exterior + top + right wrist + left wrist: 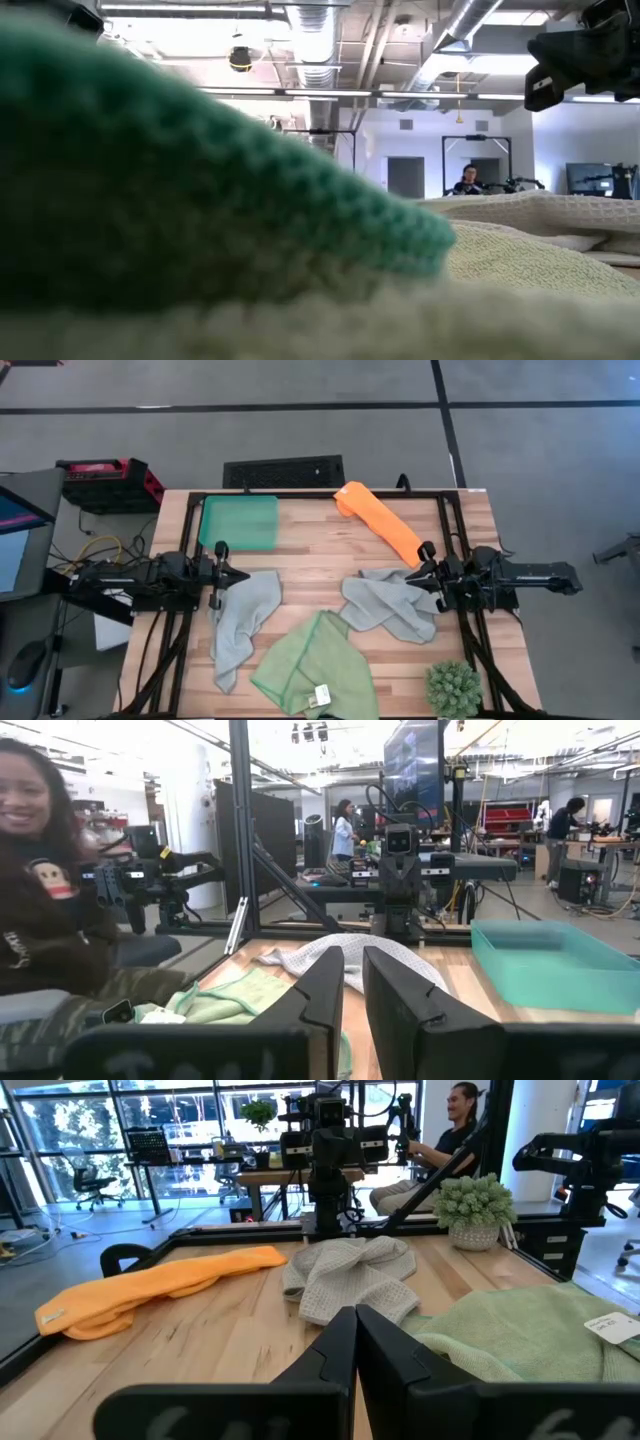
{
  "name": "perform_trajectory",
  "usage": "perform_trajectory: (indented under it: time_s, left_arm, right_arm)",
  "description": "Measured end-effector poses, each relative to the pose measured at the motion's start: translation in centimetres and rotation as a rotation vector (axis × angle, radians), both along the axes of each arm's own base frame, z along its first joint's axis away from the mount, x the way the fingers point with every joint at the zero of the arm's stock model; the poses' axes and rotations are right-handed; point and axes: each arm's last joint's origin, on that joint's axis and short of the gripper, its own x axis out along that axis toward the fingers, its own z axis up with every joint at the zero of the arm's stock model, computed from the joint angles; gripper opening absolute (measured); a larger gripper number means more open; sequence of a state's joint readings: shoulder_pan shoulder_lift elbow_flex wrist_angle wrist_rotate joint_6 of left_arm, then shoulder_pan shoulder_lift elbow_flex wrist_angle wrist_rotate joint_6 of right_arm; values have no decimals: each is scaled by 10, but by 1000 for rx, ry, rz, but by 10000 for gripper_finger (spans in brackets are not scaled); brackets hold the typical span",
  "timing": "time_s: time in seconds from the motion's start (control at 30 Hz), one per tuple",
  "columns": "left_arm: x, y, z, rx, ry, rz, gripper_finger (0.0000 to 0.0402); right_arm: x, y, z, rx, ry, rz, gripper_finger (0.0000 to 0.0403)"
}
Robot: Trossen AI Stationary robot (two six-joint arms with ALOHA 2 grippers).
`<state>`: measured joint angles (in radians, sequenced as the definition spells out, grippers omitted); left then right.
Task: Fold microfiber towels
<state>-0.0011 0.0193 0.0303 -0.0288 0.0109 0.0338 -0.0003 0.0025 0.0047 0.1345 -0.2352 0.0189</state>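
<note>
Both arms parked, no towel folded yet. Left jaws (243,575) closed, empty, grey towel (240,622) just ahead. Right jaws (412,574) slightly apart, empty, over second grey towel (388,603). Start w/ one: pinch edge corner, single layer only.

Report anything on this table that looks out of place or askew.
All four towels lie crumpled and unfolded: orange towel, two grey towels, green towel. The green one hangs over the table's front edge, blocking the low view.
</note>
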Motion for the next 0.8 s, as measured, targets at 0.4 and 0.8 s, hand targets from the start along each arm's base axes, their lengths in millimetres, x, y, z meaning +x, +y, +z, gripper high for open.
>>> perform_trajectory:
  time_s: [0.4,0.8]
  left_arm:
    - [0,0,0,0,0,0,0]
    - [0,0,0,0,-2,0,0]
  right_arm:
    - [0,0,0,0,0,0,67]
    - [0,-1,0,3,0,-32,67]
